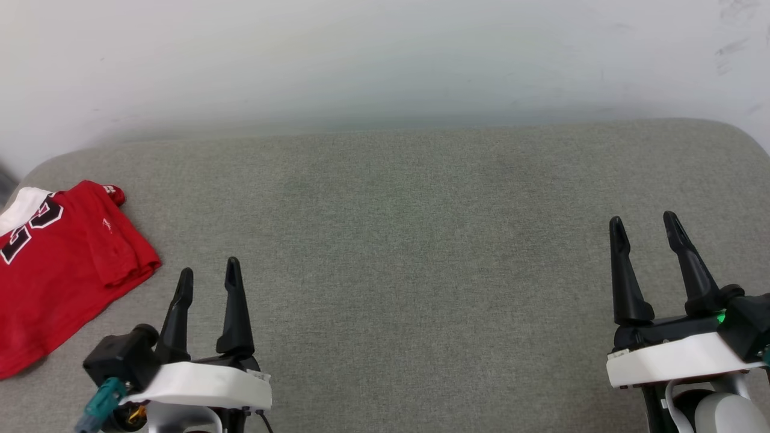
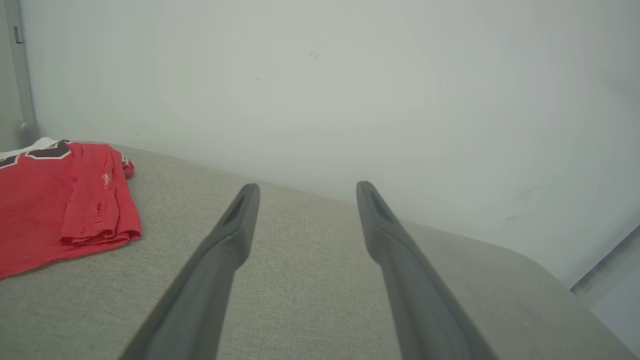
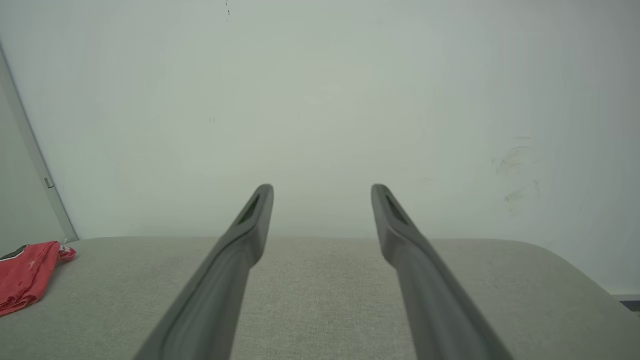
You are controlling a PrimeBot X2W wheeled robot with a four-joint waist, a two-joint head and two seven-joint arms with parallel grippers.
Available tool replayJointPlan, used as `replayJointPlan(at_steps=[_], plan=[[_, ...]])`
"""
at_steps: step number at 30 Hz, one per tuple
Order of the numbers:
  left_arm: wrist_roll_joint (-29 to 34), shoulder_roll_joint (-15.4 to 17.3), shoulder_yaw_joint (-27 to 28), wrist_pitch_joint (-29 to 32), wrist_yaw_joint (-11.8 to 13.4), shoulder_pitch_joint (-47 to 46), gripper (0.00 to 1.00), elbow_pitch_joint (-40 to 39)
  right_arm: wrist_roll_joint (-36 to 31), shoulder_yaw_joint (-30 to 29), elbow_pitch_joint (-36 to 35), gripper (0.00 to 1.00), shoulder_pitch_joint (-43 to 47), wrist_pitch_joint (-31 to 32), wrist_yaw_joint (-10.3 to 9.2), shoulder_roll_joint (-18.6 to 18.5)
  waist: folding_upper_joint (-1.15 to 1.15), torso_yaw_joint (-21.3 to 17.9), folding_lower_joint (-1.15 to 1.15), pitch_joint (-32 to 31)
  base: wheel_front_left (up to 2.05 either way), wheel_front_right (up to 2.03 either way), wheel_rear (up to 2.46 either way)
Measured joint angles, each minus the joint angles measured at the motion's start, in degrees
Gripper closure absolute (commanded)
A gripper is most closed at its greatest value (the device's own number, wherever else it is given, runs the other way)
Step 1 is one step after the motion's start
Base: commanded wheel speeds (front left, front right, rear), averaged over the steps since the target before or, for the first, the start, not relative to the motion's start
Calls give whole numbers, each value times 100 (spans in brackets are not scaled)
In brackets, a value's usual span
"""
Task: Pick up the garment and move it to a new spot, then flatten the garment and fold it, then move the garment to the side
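Observation:
The garment (image 1: 60,270) is a red T-shirt with black, white-outlined lettering and a white patch, lying folded at the far left of the grey cushioned surface (image 1: 409,240). My left gripper (image 1: 207,273) stands open just right of it, apart from the cloth, with nothing between its fingers. Far to the right my right gripper (image 1: 643,224) is open and empty too. In the left wrist view the garment (image 2: 60,205) lies left of the open left gripper (image 2: 306,187). The right wrist view has the garment (image 3: 25,275) at its left edge, well away from the open right gripper (image 3: 322,189).
A pale wall (image 1: 385,60) rises right behind the grey surface. The surface's rounded corners show at the back left (image 1: 48,165) and back right (image 1: 740,132). Bare grey fabric stretches between the two grippers.

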Motion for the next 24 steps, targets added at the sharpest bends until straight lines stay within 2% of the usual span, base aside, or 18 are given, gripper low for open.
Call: replayJointPlan(at_steps=[3,10,16,19,24], plan=[[288,109,-169,-46,111,18,0,2,-216,12,-4,0,5,-37,0,0,0,-7,0,6,0,0,0],[798,386,-638,-141,626,21,0,34,-690,-44,67,0,65,-138,8,-1,0,-14,0,13,0,0,0],[1055,616,-1134,-207,960,19,0,77,-1058,-37,100,0,75,-216,8,-1,0,-21,0,24,0,0,0],[992,609,-1213,-250,962,17,0,79,-1093,-2,127,0,82,-260,8,-2,0,-18,0,34,0,0,0],[968,486,-1087,-307,757,30,0,16,-1045,-31,189,0,92,-328,9,-2,0,-24,0,47,0,0,0]])
